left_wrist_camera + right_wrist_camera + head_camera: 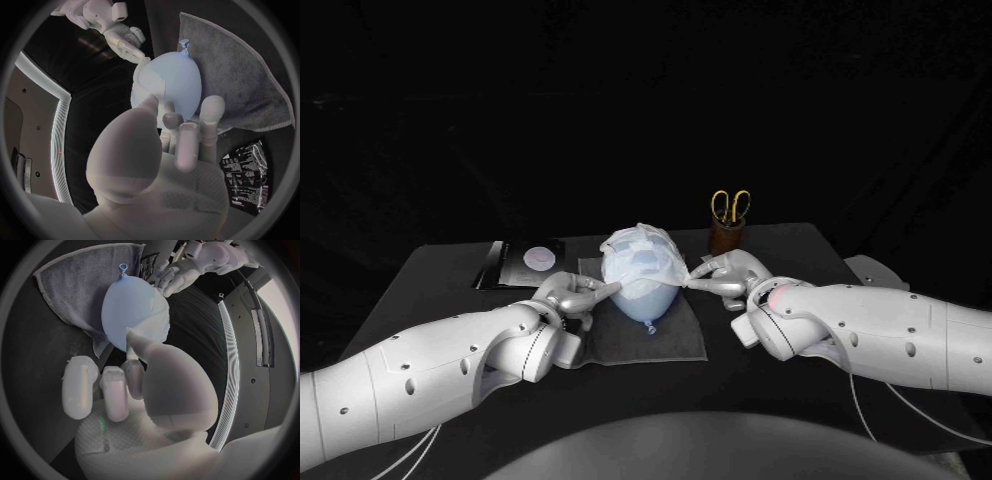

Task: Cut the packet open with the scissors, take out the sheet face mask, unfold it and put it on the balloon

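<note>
A pale blue balloon [643, 296] lies on a grey towel [678, 338] at the table's middle, knot towards me. The white sheet face mask [638, 252] is draped over its far half. My left hand [574, 293] reaches in from the left and pinches the mask's left edge with its fingertips. My right hand [723, 276] pinches the mask's right edge. In the left wrist view my left hand [169, 150] has its thumb on the mask [148, 87] against the balloon [181, 80]. In the right wrist view my right hand [125, 390] meets the mask [154, 322] beside the balloon [125, 302].
Yellow-handled scissors [730, 206] stand in a brown holder [726, 238] behind the balloon on the right. The dark packet [524, 262] lies flat at the towel's far left. Bare black table runs along both sides of the towel.
</note>
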You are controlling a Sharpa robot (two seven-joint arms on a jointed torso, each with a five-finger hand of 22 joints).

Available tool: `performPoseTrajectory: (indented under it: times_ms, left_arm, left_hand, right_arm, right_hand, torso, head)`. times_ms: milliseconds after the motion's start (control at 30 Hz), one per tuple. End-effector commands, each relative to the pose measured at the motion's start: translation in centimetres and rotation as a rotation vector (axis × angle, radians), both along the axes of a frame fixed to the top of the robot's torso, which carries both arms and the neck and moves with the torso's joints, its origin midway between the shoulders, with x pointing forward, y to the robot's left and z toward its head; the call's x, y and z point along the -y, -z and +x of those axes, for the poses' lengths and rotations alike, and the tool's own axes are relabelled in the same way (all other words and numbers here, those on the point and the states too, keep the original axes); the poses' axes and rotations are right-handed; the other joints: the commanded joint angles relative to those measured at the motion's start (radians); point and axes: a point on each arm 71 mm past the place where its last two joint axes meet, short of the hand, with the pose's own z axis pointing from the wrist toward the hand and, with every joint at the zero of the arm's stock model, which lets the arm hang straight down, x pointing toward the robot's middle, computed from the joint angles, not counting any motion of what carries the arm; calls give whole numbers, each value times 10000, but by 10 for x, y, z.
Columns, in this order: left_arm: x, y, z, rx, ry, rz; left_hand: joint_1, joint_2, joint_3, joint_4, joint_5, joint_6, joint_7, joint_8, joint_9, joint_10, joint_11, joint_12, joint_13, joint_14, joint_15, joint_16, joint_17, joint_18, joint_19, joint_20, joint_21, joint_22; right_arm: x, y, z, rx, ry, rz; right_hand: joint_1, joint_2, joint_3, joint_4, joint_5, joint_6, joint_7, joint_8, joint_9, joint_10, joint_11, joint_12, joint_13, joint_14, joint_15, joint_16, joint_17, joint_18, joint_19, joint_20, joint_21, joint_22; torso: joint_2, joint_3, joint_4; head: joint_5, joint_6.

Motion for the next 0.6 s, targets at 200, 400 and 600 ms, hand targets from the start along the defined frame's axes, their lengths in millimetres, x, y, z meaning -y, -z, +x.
performPoseTrajectory:
  times_ms: [200,400,600]
  left_arm:
    - [0,0,2,21,-45,223]
    - [0,0,2,2,-34,266]
    - [1,0,2,26,13,241]
  left_hand:
    - [-68,37,-86,-2,-38,108,-16,69,-2,86,-22,50,31,93,13,58,53,-79,109,-11,63,43]
    - [-63,42,-94,-5,-39,119,-24,78,-1,95,-29,55,41,96,8,59,57,-79,114,-15,69,50]
    - [-26,56,-107,-19,-36,136,-43,95,0,104,-46,56,48,102,-7,57,58,-80,118,-27,78,57]
  right_arm:
    - [8,2,-1,-292,-380,-556]
    - [11,3,2,-134,-162,-868]
    - [16,2,7,396,337,-1116]
  right_hand:
    - [-144,2,119,-31,50,-23,-10,89,507,282,-112,-13,906,1037,-48,40,2635,-123,531,-103,77,1993]
    - [-167,1,147,-41,50,-25,-12,103,521,281,-114,-24,900,1037,-49,40,2635,-122,530,-105,72,1991]
    - [-197,-7,194,-67,50,-26,-18,127,544,287,-120,-20,906,1037,-54,40,2635,-123,532,-108,79,1993]
  torso:
    - [0,1,7]
    - [10,8,3]
    - [7,7,15]
  head:
    - [-24,1]
    - [-21,1]
    - [-27,1]
